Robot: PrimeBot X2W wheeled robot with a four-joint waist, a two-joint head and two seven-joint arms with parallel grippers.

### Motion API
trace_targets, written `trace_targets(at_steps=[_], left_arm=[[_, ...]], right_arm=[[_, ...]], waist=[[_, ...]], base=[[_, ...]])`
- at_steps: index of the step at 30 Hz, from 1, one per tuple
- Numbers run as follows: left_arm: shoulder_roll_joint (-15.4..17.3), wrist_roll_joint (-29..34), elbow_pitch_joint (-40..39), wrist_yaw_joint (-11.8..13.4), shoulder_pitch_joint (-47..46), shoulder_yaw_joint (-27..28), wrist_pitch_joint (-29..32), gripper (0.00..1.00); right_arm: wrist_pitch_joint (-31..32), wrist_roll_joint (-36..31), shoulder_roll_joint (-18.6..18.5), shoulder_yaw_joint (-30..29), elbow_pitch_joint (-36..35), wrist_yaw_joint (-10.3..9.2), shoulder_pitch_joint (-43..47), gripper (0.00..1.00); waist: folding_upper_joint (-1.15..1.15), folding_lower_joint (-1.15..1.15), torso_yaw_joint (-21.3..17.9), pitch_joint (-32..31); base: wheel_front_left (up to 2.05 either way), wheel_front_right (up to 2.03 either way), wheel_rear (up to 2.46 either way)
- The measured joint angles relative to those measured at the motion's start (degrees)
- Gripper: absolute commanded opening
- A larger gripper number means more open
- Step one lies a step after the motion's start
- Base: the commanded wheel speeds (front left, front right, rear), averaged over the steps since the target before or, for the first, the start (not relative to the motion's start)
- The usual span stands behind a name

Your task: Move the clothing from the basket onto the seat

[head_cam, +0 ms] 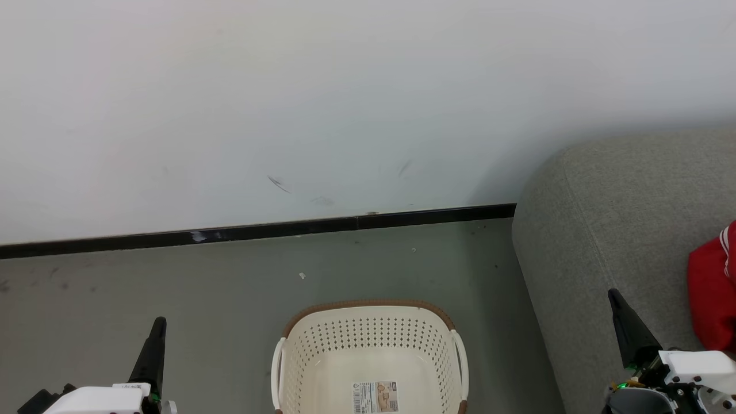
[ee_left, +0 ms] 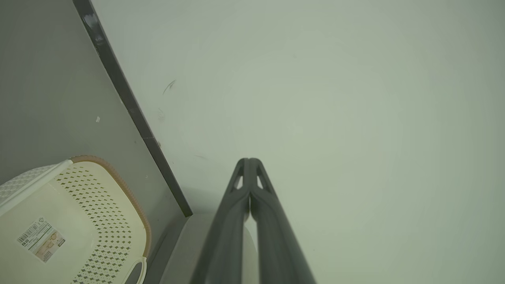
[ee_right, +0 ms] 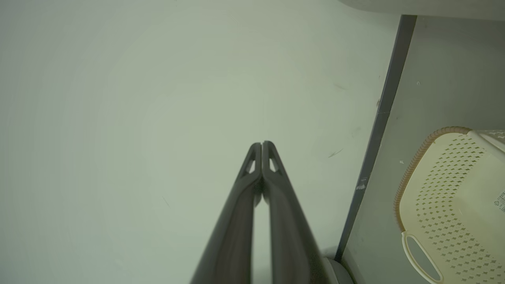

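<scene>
**Beside the wall (head_cam: 345, 103): bare basket (head_cam: 368, 336) on the floor (head_cam: 172, 276), red clothing (head_cam: 713, 287) up on the seat (head_cam: 604, 218)**

At lower left of the head view, left pincer (head_cam: 159, 323): dark fingers pressed together into a single point, aimed up the view, hanging above the grey floor and well apart from the basket. Same closure in the left wrist view (ee_left: 249, 159), tips touching against the pale wall, with the basket (ee_left: 102, 205) off at lower left there.

Further right, at bottom centre of the head view: cream perforated basket with brown woven-look rim, standing upright on the floor near the black skirting strip (head_cam: 259, 232), cut off by the bottom edge. Inside, bare bottom with a printed label sticker (head_cam: 375, 398). White side handles on both flanks.

Right of the basket, near it but apart as far as visible: rounded corner of the large grey fabric seat, set close against the wall.

At lower right, right pincer (head_cam: 614, 294), fingers clamped together tip to tip, overlapping the seat's near side in the view. Same in the right wrist view (ee_right: 261, 144): tips meeting against the wall, basket (ee_right: 446, 189) at the right edge beyond the dark skirting.

At far right, red clothing with a sliver of white stripe, lying on top of the seat, partly cut by the frame edge, apart from both pincers.
</scene>
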Motion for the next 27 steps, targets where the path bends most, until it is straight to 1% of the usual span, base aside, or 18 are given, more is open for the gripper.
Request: trace_targets(at_steps=[27], left_arm=[[-0.01,0.0,0.07,-0.01,-0.03,0.05,0.16,0.0]], right_arm=[[0.41,-0.05,0.16,-0.15,0.04,0.0,-0.01,0.0]], waist=[[0.0,0.0,0.0,0.0]], base=[[0.0,0.0,0.0]])
